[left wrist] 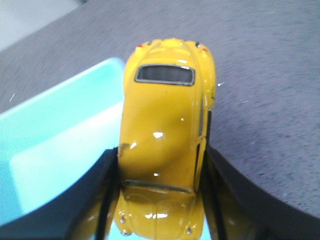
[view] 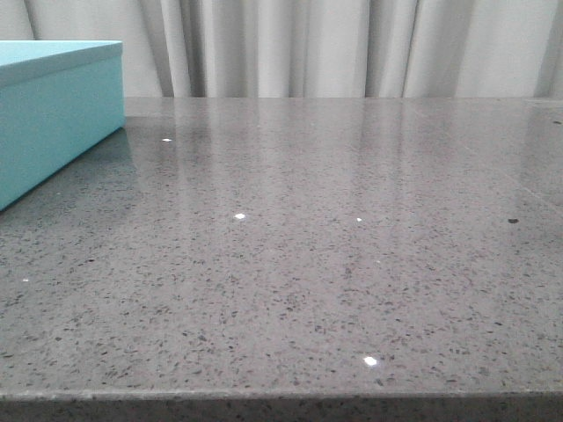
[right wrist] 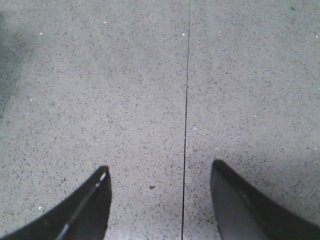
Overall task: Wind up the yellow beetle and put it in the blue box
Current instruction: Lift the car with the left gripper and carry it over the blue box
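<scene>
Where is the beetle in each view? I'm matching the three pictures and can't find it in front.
Front: beetle not in view; only the box at far left on the table.
Left wrist: beetle fills the centre, clamped in the left gripper, with the box beneath.
Right wrist: not in view; the open right gripper is over bare table.
Shared landmark: the box (front, left wrist); the speckled grey table in all.

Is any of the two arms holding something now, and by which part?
The left gripper holds the yellow beetle by its two sides, near one end. The right gripper is open over bare table.
</scene>
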Tool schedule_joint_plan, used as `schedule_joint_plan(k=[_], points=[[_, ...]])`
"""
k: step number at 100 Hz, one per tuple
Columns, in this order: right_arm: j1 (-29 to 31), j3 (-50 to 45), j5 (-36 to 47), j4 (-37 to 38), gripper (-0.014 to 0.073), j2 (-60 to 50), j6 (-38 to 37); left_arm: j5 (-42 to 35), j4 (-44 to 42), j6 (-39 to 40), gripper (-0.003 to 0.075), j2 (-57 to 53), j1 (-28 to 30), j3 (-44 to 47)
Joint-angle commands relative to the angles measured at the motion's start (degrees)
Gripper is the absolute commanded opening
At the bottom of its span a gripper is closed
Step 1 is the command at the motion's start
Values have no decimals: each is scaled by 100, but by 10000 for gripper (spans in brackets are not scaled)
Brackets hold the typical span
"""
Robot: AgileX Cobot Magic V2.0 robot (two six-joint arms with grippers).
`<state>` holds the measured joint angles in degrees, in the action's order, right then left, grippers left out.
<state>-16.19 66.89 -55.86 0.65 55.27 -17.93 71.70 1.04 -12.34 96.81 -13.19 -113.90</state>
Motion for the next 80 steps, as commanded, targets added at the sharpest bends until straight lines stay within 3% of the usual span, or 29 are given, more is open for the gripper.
schedule_joint_plan(k=[1, 40, 80], points=[[0, 134, 421, 32, 443, -83, 56, 90, 114, 380, 73, -286, 342, -185], [0, 134, 421, 32, 443, -83, 56, -167, 95, 719, 73, -275, 1350, 986], [0, 134, 421, 32, 443, -83, 56, -1428, 194, 853, 78, -275, 1460, 2623]])
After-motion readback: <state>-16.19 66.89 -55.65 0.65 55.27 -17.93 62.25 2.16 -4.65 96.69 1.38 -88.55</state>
